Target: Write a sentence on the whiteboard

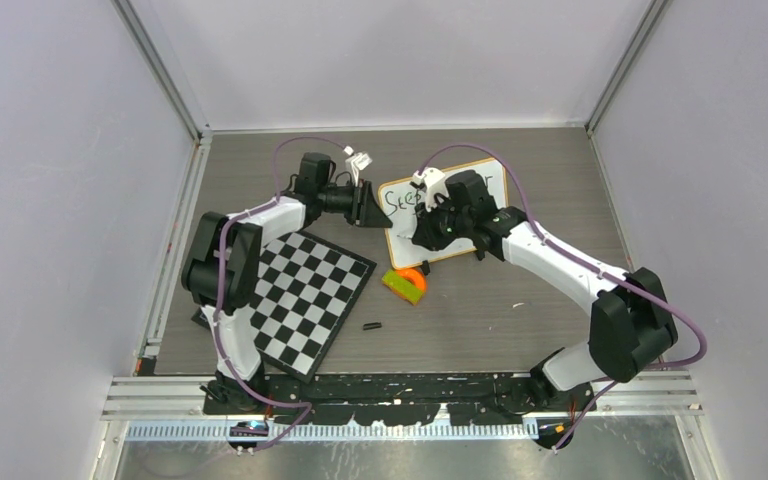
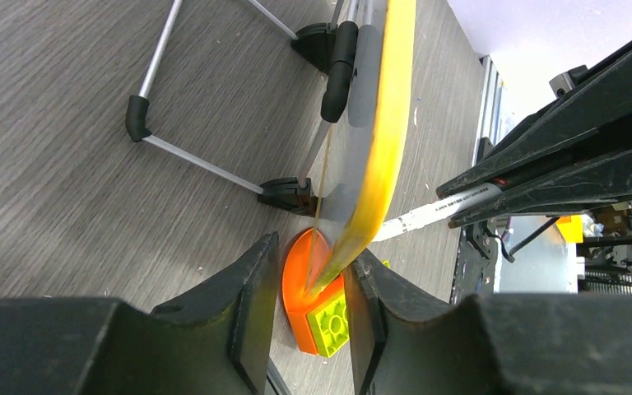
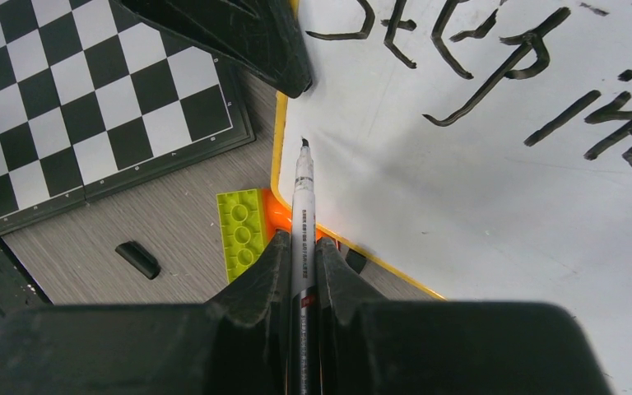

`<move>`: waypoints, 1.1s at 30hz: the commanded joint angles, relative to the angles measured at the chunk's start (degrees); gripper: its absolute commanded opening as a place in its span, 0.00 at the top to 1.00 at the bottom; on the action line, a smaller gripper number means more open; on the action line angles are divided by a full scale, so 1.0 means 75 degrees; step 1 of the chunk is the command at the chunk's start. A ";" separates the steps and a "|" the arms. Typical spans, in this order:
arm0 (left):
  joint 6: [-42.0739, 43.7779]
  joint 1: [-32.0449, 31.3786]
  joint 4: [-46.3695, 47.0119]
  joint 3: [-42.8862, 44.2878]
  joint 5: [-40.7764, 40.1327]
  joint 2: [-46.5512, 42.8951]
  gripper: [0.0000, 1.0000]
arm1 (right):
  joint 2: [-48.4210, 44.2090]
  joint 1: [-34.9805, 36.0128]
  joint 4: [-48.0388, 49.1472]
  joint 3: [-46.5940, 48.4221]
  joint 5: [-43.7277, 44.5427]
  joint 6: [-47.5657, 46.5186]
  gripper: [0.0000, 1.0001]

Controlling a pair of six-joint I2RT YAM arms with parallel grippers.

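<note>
The whiteboard [image 1: 485, 185] stands tilted on its feet at the table's middle back. Dark handwriting [image 3: 477, 58] on it reads "Step" and the start of a word, "int"; in the top view "Step" [image 1: 400, 198] and an "r" near the right edge show. My right gripper [image 3: 302, 243] is shut on a white marker [image 3: 303, 197], its tip at the board face near the left edge, below "Step". In the top view the right gripper [image 1: 430, 222] covers the board's middle. My left gripper [image 2: 317, 251] straddles the board's left edge [image 2: 383, 140]: one finger touches the front, the other stands off the back. It also shows in the top view [image 1: 368, 205].
An orange and lime-green brick block [image 1: 405, 284] lies just in front of the board's lower left corner. A black-and-white chequered board [image 1: 300, 295] lies to the left. A small black cap [image 1: 371, 326] lies on the table in front. The board's wire stand [image 2: 197, 160] sits behind it.
</note>
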 commanded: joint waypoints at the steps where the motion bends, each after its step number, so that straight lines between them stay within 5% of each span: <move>1: -0.0105 -0.0064 0.0549 0.0281 0.0138 0.0034 0.63 | -0.0059 0.0043 0.0445 0.0032 -0.0022 -0.0062 1.00; 15: -0.0254 -0.0146 0.0736 0.0374 0.0130 0.0237 1.00 | 0.0086 0.0046 0.0477 0.0222 0.0186 -0.0114 1.00; 33: 0.0267 -0.0153 0.0260 0.0427 0.0032 0.0189 1.00 | 0.0290 -0.0028 0.0507 0.0630 0.0819 -0.0215 1.00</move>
